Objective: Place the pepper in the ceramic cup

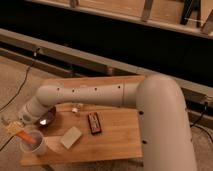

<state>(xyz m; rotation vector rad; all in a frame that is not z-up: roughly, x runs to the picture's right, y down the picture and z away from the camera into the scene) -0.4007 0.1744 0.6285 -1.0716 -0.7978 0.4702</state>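
Observation:
The white ceramic cup (pixel 33 144) stands at the front left corner of the wooden table (pixel 117 142). The orange-red pepper (pixel 21 134) hangs tilted just above the cup's left rim, with its lower end at the mouth. My gripper (pixel 12 127) is at the far left, just up and left of the cup, and is shut on the pepper's upper end. The pale arm (pixel 85 94) reaches across the table from the right.
A dark purple bowl (pixel 47 118) sits just behind the cup, partly under my wrist. A beige block (pixel 71 137) lies to the right of the cup. A black-and-red bar (pixel 93 123) and a small white object (pixel 77 108) lie mid-table.

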